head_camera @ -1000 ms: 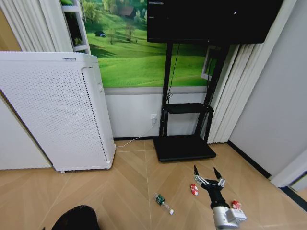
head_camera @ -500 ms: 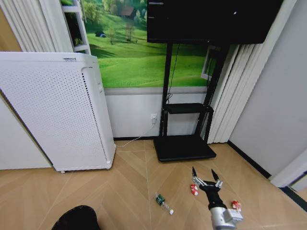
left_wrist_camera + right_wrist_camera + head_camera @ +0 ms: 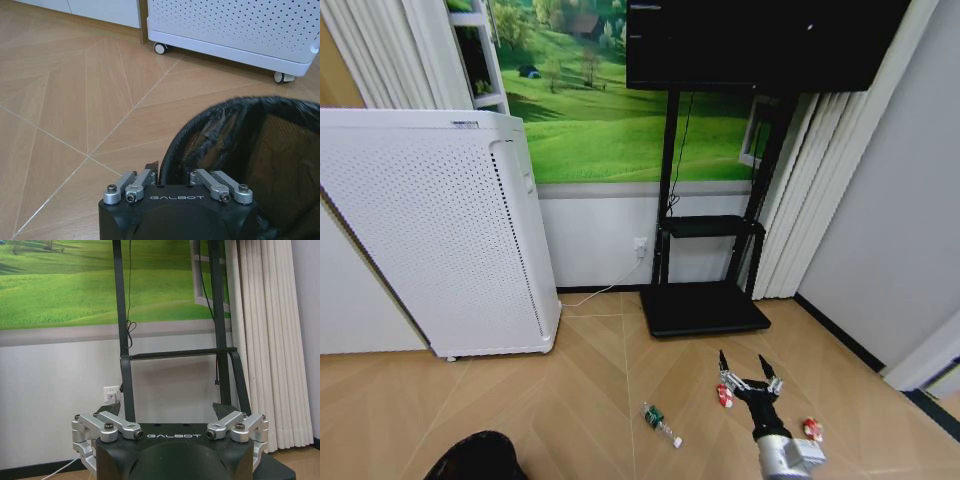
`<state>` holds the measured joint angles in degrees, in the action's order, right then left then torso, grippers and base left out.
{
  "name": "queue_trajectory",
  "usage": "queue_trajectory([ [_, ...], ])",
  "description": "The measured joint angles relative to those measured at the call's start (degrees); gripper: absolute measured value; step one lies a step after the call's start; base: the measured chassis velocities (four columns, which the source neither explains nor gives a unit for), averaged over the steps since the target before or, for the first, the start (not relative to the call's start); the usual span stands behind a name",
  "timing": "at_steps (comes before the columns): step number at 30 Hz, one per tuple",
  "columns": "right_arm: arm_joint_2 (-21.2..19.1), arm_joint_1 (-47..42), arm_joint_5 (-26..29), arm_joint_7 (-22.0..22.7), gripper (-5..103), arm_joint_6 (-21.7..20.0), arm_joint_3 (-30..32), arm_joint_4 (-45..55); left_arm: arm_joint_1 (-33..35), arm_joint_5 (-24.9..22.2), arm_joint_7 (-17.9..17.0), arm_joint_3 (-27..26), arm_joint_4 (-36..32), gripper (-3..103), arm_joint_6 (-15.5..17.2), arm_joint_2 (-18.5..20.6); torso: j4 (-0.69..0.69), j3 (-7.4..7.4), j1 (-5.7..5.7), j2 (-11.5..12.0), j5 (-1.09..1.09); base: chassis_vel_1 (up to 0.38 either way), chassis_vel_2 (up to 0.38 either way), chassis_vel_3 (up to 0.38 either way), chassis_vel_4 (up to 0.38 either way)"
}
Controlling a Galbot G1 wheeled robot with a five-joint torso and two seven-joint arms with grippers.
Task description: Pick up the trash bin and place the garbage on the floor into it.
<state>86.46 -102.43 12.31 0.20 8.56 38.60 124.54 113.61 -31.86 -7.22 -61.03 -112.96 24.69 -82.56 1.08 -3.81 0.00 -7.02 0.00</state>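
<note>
Black mesh trash bin (image 3: pixel 250 150) at the near-left edge of the wood floor (image 3: pixel 590 400), left gripper at the rim, jaws still closing at the mesh wall; dark rounded top of the bin also visible at the bottom edge of the head view.

Garbage, 3 pieces, on the floor toward the right: clear plastic bottle (image 3: pixel 661 423) with green label lying on its side near the middle of the floor; 1 crumpled red-and-white can (image 3: pixel 724 396) just beside the left fingertip of the right gripper (image 3: pixel 749 368); a 2nd red-and-white can (image 3: pixel 812 429) nearer the right wall, beside the right arm's wrist. All 3 pieces well apart from the trash bin.

Right gripper held above the floor between the 2 cans, fingers spread wide, holding nothing; in the right wrist view aimed level at the wall and the black stand legs.

White perforated appliance (image 3: pixel 430 230) on castors standing against the left wall, behind the trash bin; 2 of its castors seen in the left wrist view. Black TV stand (image 3: pixel 705 300) with flat base and shelf against the back wall, dark screen (image 3: pixel 760 40) mounted above. Green meadow mural (image 3: pixel 600 110) across the wall behind, white cable running to a wall socket (image 3: pixel 641 246). Pleated white curtain (image 3: pixel 800 190) at the right of the stand.
</note>
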Motion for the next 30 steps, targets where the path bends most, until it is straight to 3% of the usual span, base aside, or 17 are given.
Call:
queue_trajectory([
  [1,0.00,0.00,0.00,0.00,100,0.00,0.00,0.00,0.00,0.00,0.00,0.00,0.00,30,0.00,0.00,0.00,0.00,0.00,0.00,0.00,0.000,0.000,0.000,0.000],
  [4,-0.16,-0.14,0.11,0.00,100,0.11,0.15,0.29,-0.70,0.07,0.25,0.59,1.02,14,-0.52,0.06,0.00,-0.01,0.00,-0.01,0.00,0.000,0.000,0.000,0.000],
  [7,-0.31,-0.26,0.16,0.00,100,0.18,0.25,0.50,-1.58,-0.01,0.43,1.01,1.60,8,-0.92,0.29,0.00,-0.01,0.00,-0.01,0.00,0.000,0.000,0.000,0.000],
  [14,-0.50,-0.40,0.33,0.00,100,0.26,0.49,0.71,-2.06,-0.23,1.04,1.13,1.59,8,-1.72,0.52,0.00,-0.02,0.00,-0.02,0.00,0.000,0.000,0.000,0.000],
  [16,-0.04,-0.35,0.65,0.48,100,0.29,0.46,0.72,-1.62,1.60,4.42,0.18,1.43,7,-7.37,0.64,0.00,-0.03,0.00,-0.02,-0.01,0.000,0.000,0.000,0.000],
  [17,-0.04,-0.35,0.65,0.48,100,0.29,0.46,0.72,-1.62,1.60,4.42,0.18,1.43,7,-7.37,0.64,0.00,-0.03,0.00,-0.02,-0.01,0.000,0.000,0.000,0.000],
  [19,0.12,-0.35,0.66,0.58,100,0.32,0.43,0.49,-1.61,5.02,8.58,-1.12,1.69,7,-13.18,0.57,0.01,-0.03,0.00,-0.02,-0.01,0.000,0.000,0.000,0.000],
  [20,0.12,-0.35,0.66,0.58,100,0.32,0.43,0.49,-1.61,5.02,8.58,-1.12,1.69,7,-13.18,0.57,0.01,-0.03,0.00,-0.02,-0.01,0.000,0.000,0.000,0.000],
  [22,-0.03,-0.35,0.60,0.54,100,0.63,0.24,0.11,-1.45,7.24,11.90,-2.13,1.58,7,-17.93,0.39,-0.01,-0.03,0.00,-0.02,0.00,0.000,0.000,0.000,0.000],
  [23,-0.03,-0.35,0.60,0.54,100,0.63,0.24,0.11,-1.45,7.24,11.90,-2.13,1.58,7,-17.93,0.39,-0.01,-0.03,0.00,-0.02,0.00,0.000,0.000,0.000,0.000],
  [25,-0.30,-0.30,-0.17,-0.27,100,0.74,0.21,-0.18,-1.42,7.40,13.83,-2.51,0.82,7,-21.14,0.14,0.01,-0.03,0.00,-0.03,-0.01,0.000,0.000,0.000,0.000],
  [30,-0.58,-0.25,-1.80,-2.35,100,1.23,0.07,-0.55,-1.62,7.68,14.57,-3.12,-0.44,7,-25.78,-0.49,0.01,-0.03,0.00,-0.03,-0.01,0.000,0.000,0.000,0.000],
])
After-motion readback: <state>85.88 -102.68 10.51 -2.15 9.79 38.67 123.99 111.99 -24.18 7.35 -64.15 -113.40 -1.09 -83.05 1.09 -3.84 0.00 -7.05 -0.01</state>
